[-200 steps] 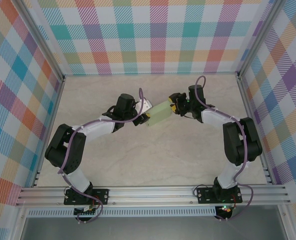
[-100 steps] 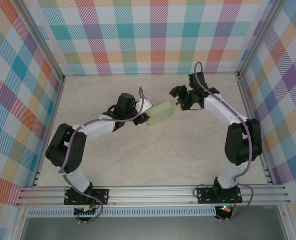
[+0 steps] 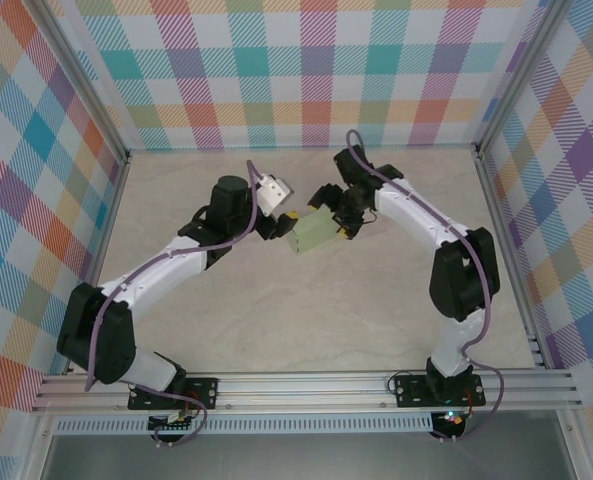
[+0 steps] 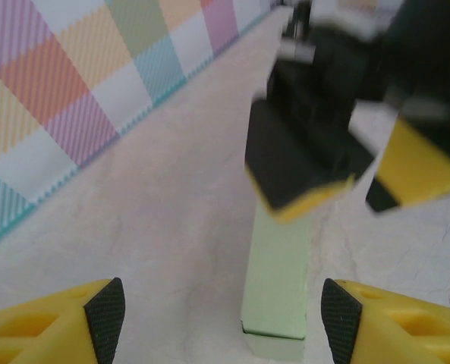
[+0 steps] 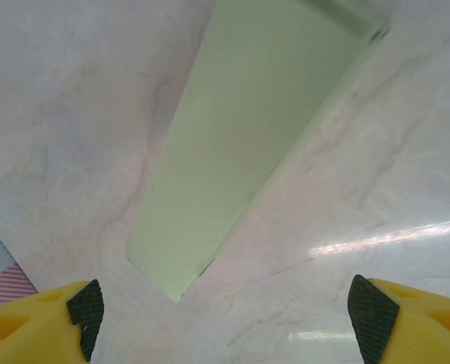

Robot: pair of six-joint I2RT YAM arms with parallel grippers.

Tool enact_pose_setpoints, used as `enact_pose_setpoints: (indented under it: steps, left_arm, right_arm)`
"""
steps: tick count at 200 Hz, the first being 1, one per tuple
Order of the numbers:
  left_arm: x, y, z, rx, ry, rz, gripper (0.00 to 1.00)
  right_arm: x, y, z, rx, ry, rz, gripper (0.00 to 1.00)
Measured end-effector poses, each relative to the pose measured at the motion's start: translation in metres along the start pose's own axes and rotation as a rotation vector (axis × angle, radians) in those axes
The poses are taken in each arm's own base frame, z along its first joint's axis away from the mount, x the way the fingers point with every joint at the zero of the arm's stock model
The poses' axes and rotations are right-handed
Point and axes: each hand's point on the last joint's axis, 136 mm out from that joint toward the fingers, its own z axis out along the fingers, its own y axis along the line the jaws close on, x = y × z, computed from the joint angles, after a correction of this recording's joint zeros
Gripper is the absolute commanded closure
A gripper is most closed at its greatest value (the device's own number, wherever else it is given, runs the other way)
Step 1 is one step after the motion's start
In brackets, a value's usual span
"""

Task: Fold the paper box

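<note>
Top external: paper box (image 3: pixel 313 232) lies on the counter (image 3: pixel 226 320) between the arms. A second ago both held it; now left fingers (image 3: pixel 291 216) and right fingers (image 3: pixel 325 194) have let go.
Left wrist: left fingers (image 4: pixel 103 318) spread wide with nothing between them, the box (image 4: pixel 279 280) free ahead.
Right wrist: right fingers (image 5: pixel 84 311) wide apart above the box (image 5: pixel 240 144), not touching.
Meaning: I judge the fold finished, with the right fingers still going in to take the box.
</note>
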Motion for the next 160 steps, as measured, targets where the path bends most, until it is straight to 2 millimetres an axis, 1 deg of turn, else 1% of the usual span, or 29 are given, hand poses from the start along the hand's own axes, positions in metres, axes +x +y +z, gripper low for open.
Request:
enact_pose_setpoints:
  steps: [8, 10, 12, 17, 21, 39, 52, 75, 91, 102, 122, 131, 144, 160]
  left_arm:
    - [-0.008, 0.006, -0.009, -0.023, -0.021, -0.014, 0.26]
    - [-0.01, 0.009, -0.011, -0.032, -0.026, -0.017, 0.24]
    - [-0.011, 0.01, -0.013, -0.036, -0.029, -0.02, 0.2]
    - [-0.014, 0.015, -0.019, -0.057, -0.039, -0.026, 0.03]
    - [-0.016, 0.019, -0.023, -0.073, -0.044, -0.04, 0.0]
    - [-0.015, 0.034, -0.043, -0.151, -0.054, -0.08, 0.0]
    - [-0.005, 0.043, -0.058, -0.209, -0.048, -0.116, 0.0]
    - [0.031, 0.06, -0.08, -0.318, 0.005, -0.208, 0.0]
    - [0.058, 0.069, -0.092, -0.385, 0.05, -0.274, 0.0]
    - [0.076, 0.072, -0.1, -0.422, 0.079, -0.316, 0.0]
    - [0.101, 0.072, -0.113, -0.468, 0.109, -0.373, 0.0]
    - [0.107, 0.074, -0.119, -0.49, 0.111, -0.395, 0.0]
    - [0.113, 0.076, -0.127, -0.516, 0.116, -0.416, 0.0]
    - [0.112, 0.081, -0.133, -0.54, 0.105, -0.432, 0.0]
  right_arm:
    - [0.003, 0.004, 0.009, 0.011, 0.016, 0.006, 0.14]
    - [0.003, 0.005, 0.01, 0.013, 0.018, 0.008, 0.14]
    - [0.003, 0.005, 0.012, 0.017, 0.021, 0.012, 0.14]
    - [0.002, 0.008, 0.016, 0.021, 0.024, 0.018, 0.14]
    - [0.001, 0.01, 0.019, 0.024, 0.023, 0.024, 0.14]
    - [-0.001, 0.012, 0.029, 0.034, 0.027, 0.058, 0.14]
    - [-0.002, 0.008, 0.033, 0.052, 0.022, 0.087, 0.14]
    - [-0.007, 0.005, 0.042, 0.077, 0.011, 0.125, 0.17]
    - [-0.01, 0.007, 0.055, 0.082, 0.018, 0.141, 0.2]
    - [-0.012, 0.006, 0.063, 0.085, 0.021, 0.156, 0.22]
    - [-0.011, 0.001, 0.073, 0.101, 0.033, 0.173, 0.29]
    - [-0.011, 0.001, 0.075, 0.097, 0.035, 0.175, 0.33]
    - [-0.01, 0.005, 0.077, 0.077, 0.046, 0.179, 0.34]
    - [-0.007, 0.014, 0.082, 0.017, 0.074, 0.161, 0.4]
